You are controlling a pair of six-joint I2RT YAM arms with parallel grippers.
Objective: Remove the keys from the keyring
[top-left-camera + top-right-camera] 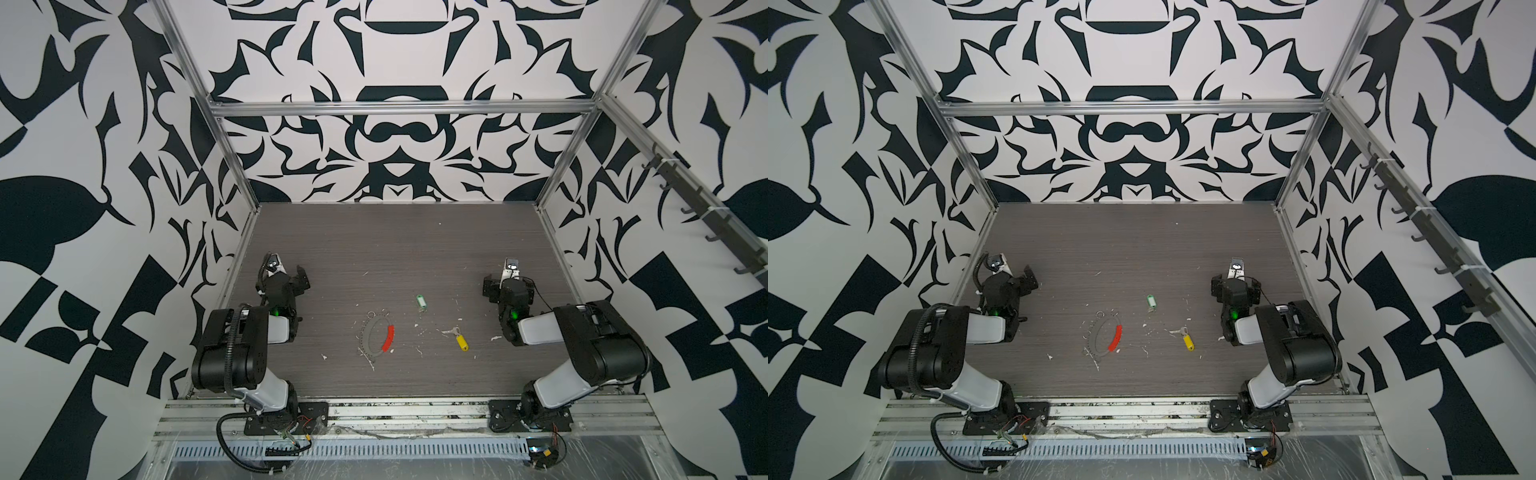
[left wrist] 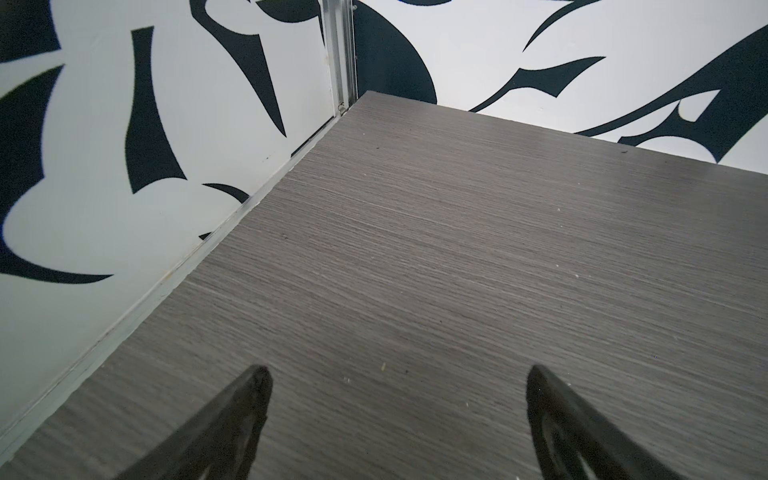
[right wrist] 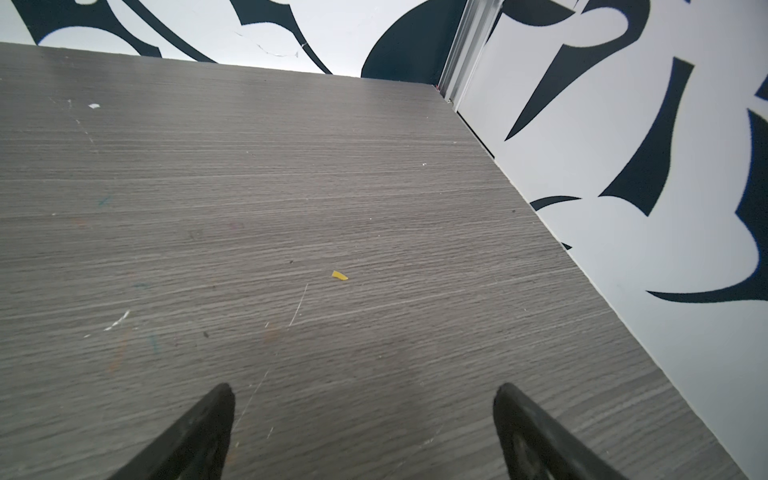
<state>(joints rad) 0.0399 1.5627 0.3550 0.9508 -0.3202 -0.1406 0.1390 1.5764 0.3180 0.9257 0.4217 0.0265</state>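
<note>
One green-tagged key (image 1: 421,301), one yellow-tagged key (image 1: 458,338), both off keyring (image 1: 388,337).

My left arm (image 1: 232,349) and right arm (image 1: 602,345), each folded at the elbow above its base on the near side, carry my left gripper (image 2: 395,374) and right gripper (image 3: 361,390) low, well apart, facing far, jaws spread wide and empty.
</note>
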